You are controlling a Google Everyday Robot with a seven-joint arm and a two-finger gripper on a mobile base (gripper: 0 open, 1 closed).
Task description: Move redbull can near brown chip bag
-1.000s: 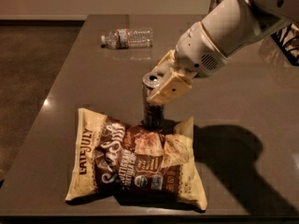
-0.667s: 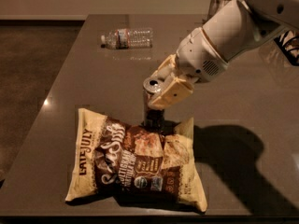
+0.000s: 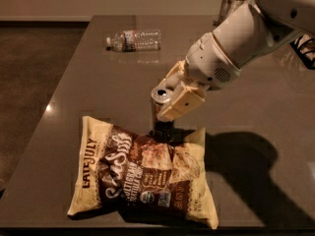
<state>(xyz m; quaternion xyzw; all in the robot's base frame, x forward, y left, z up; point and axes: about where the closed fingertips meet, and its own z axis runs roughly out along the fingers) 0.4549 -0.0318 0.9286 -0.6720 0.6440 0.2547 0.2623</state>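
Observation:
The redbull can (image 3: 160,113) stands upright on the dark table, right behind the top edge of the brown chip bag (image 3: 140,173), touching or nearly touching it. The bag lies flat near the table's front edge, cream and dark brown with "Late July" lettering. My gripper (image 3: 173,96) reaches in from the upper right, its cream fingers (image 3: 181,103) on either side of the can's top. The can's lower part is in shadow.
A clear plastic water bottle (image 3: 134,40) lies on its side at the back of the table (image 3: 256,132). The table's left edge runs diagonally beside the bag. The arm casts a large shadow right of the bag.
The gripper has opened around the can. The can and bag have moved slightly toward the front.

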